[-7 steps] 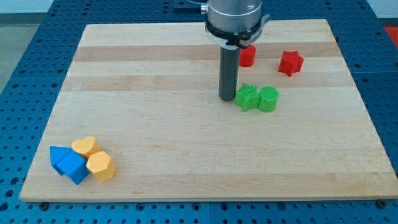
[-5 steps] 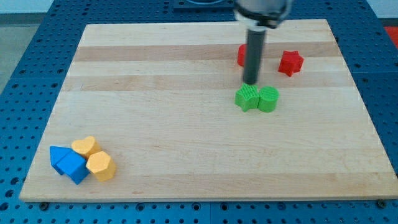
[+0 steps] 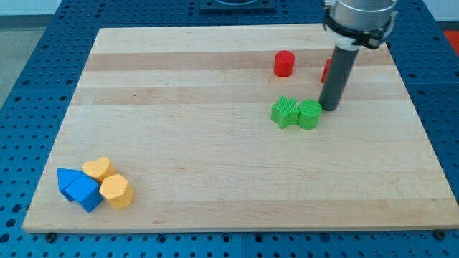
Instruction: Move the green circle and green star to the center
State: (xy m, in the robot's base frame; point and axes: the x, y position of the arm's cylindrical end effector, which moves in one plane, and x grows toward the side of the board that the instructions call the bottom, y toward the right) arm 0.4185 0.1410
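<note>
Wooden board [image 3: 215,179] on a blue pegboard bench carries everything. I have no gripper to spread or press together, only a rod; my tip [image 3: 329,108] rests on the board just beside the green circle [image 3: 310,114], at its upper right in the view, whether touching or not I cannot tell. The green star [image 3: 285,112] touches the circle on its left, so the two lie as a pair, right of the board's middle and a little above it. A red cylinder [image 3: 284,64] stands above them, and a red block [image 3: 326,69] is mostly hidden behind my rod. Yellow and blue blocks [image 3: 93,184] cluster at the lower left, well apart.

To do this well, I judge I should push leftward and slightly down through the circle's middle, so it drives the star ahead without sliding off. Slow, straight strokes; if the pair splits, nudge each one separately.
</note>
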